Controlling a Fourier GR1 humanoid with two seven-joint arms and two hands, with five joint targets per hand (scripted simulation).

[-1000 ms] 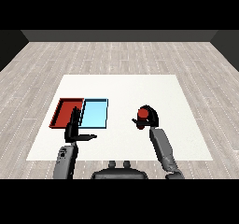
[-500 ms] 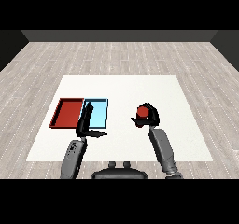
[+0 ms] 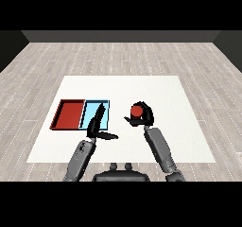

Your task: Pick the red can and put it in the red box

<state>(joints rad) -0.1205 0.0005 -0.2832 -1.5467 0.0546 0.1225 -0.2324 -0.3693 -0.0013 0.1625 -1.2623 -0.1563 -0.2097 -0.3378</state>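
From the head view, the right hand (image 3: 143,116) is curled round the red can (image 3: 136,110) and holds it. The can stands upright in the hand, its round red top facing up. It is over the white table (image 3: 142,86), to the right of both trays and apart from them.

The red tray (image 3: 70,115) lies at the far left. The light blue tray (image 3: 98,114) sits right beside it, touching it, between the red tray and the can. So the can must go left, past the blue tray, to reach the red one.

The left hand (image 3: 97,125) holds nothing — its fingers are straight and point up over the near edge of the blue tray, with the thumb sticking out to the side. It is nearer to the red tray than the right hand is, but it does not have the can.

I think the next move is to bring the two hands together — the left hand has to take the can from the right and carry it across the blue tray to the red one.
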